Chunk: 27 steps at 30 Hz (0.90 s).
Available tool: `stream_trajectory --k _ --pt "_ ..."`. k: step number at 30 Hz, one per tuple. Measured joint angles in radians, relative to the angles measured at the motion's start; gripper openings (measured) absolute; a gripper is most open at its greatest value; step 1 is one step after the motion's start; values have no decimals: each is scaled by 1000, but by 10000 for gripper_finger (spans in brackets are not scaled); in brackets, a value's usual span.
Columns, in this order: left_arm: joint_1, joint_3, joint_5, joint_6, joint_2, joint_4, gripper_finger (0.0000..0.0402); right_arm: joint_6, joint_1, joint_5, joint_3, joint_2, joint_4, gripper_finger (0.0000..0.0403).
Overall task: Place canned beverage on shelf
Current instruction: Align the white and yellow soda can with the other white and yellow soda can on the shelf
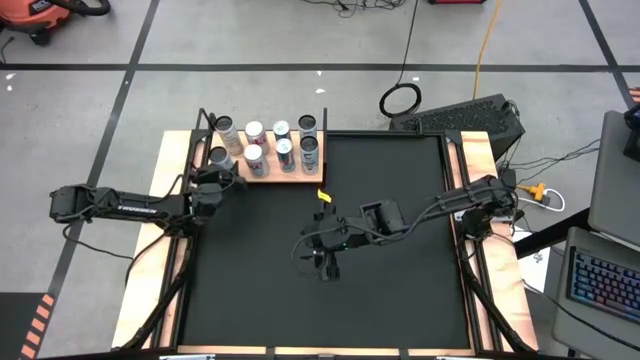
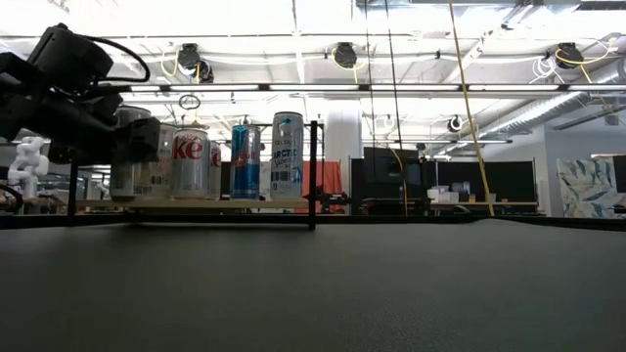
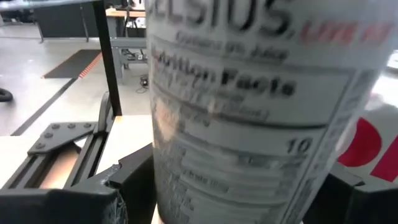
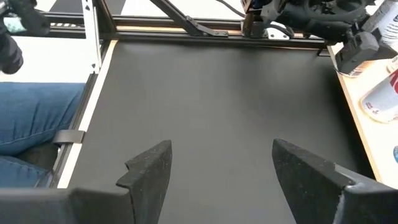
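left gripper holding upright Celsius can at the shelf's near-left corner; right gripper wide, empty, well apart

left pincer spread wide at far left, right pincer open mid-table

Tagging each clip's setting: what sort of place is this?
Likely an industrial lab or workshop: exposed ceiling lights, taped lines on a concrete floor, workbenches behind the table, and a keyboard beside the rig.
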Motion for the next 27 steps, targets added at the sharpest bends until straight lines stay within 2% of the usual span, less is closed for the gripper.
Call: stream_trajectory --k 6,18,27 --pt "1 58 -2 164 0 34 302 -10 14 0 0 0 0 258" --pt "0 109 -27 234 -1 33 302 -10 40 0 0 0 0 258" --pt "27 110 -61 387 -31 132 302 -10 66 0 0 0 0 258"
